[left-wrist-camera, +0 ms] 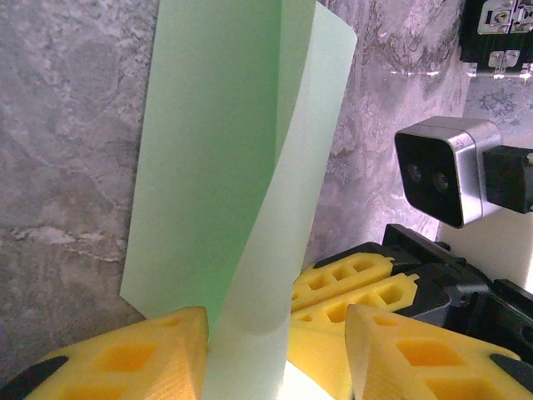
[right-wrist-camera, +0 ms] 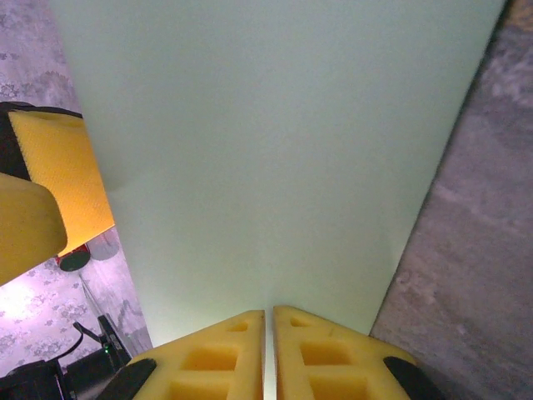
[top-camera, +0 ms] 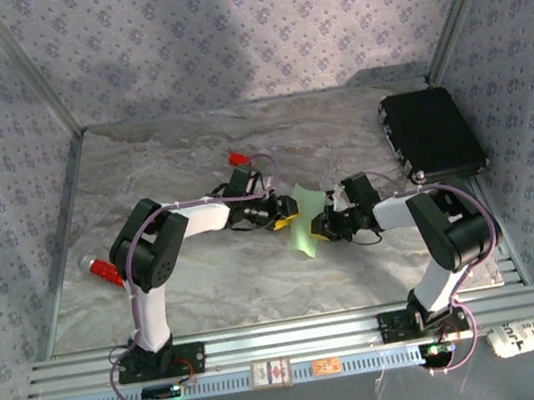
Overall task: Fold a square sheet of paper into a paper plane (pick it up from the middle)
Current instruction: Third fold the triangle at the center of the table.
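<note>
Square sheet of paper (right-wrist-camera: 250, 150) is pinched in the right gripper (right-wrist-camera: 268, 315), passing through the half-open left gripper (left-wrist-camera: 273, 321).

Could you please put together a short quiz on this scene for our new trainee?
1. True or false: the right hand is shut on the square sheet of paper.
2. In the top view, where does the black case lie? A far right; B near left; C centre.
3. Fill in: the fingers of the left hand stand ____, with the sheet passing between them.
Key: 1 true; 2 A; 3 apart.
</note>
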Motion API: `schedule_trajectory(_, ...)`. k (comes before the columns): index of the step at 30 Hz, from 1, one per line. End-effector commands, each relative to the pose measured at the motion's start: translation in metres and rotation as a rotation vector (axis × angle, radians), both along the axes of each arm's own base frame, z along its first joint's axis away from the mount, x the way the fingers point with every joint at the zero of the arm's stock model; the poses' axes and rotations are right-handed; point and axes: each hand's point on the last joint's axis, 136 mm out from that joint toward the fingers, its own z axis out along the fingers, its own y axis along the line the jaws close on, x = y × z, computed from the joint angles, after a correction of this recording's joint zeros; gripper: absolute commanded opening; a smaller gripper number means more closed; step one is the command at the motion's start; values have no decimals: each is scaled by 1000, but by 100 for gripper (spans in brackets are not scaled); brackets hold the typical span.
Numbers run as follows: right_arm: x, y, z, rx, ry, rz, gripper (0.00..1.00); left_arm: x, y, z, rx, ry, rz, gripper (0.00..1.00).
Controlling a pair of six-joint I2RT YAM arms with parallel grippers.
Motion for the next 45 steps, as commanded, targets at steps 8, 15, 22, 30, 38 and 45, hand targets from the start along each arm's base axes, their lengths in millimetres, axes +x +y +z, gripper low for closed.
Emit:
schedule_trajectory(8,-13,-20,-25,-86,53,-24,13,19,-7,15,-45,-53,-27,48)
schedule_trajectory(15,-12,-20,-24,-85,48,-22,13,17,-9,9,-44,-29,-47,48)
schedule_trajectory(22,-14,-21,-26,-84,51,-14,13,17,-10,10,-45,-33,-70,47)
schedule_trajectory(30,-17,-25,-28,-96,65,-10,13,15,-13,16,-58,-39,-119,48)
schedule_trajectory(38,-17,-26,-28,-90,54,13,13,13,-11,4,16,-48,-188,48)
schedule_trajectory(45,-19,-29,-27,-98,55,18,13,14,-11,4,35,-50,-204,47)
